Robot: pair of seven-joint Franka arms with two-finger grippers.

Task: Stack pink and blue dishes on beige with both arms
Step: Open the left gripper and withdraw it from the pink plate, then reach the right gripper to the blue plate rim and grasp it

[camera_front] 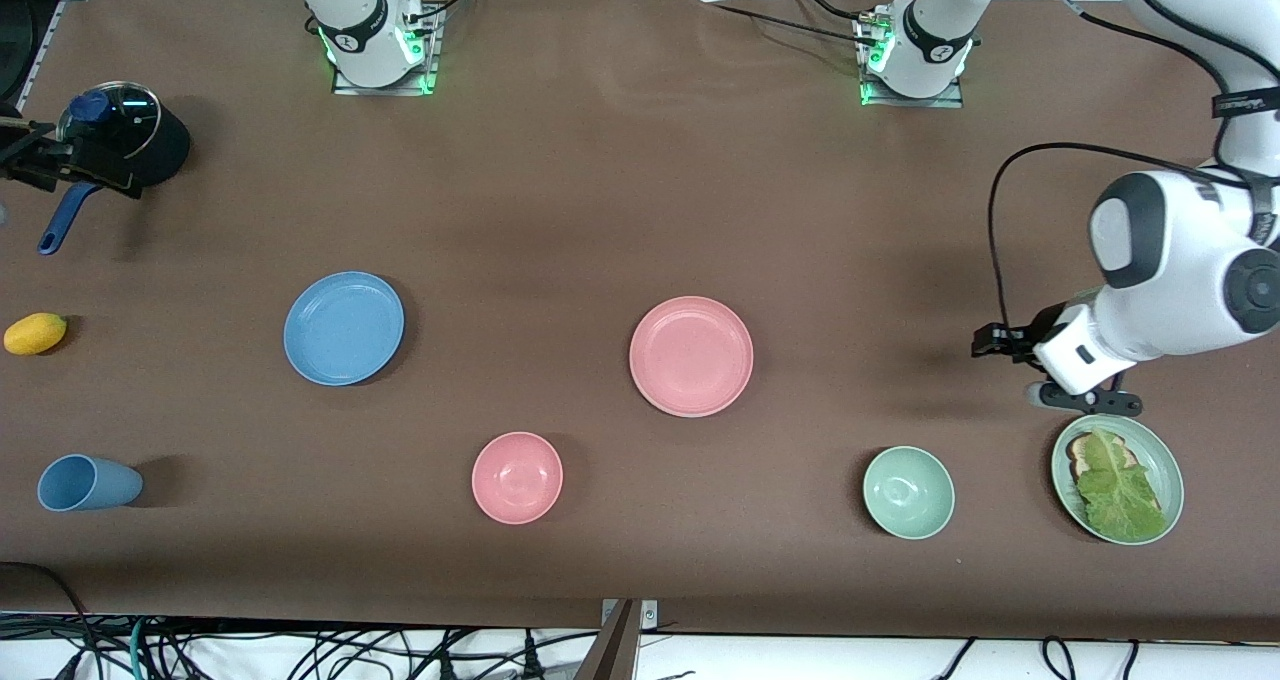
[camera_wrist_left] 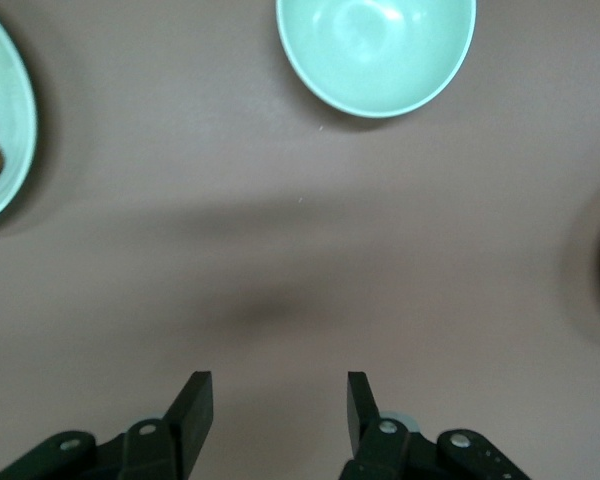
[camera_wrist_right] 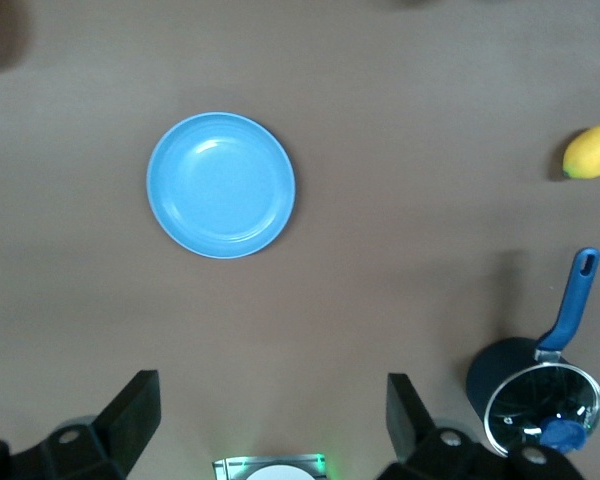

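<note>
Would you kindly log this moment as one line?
left gripper: open, empty, by lettuce plate | right gripper: open, by lidded pot | pink plate: mid-table | blue plate: unstacked

— What carries everything?
— A wide brown matte counter (camera_front: 600, 190), evenly lit, soft shadows on it.
— And at the front edge?
— Tangled black cables (camera_front: 300, 650) on a white floor.

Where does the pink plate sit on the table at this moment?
In the front view the pink plate lies flat near the table's middle, level with the blue plate toward the right arm's end, and farther from the camera than the pink bowl.
</note>
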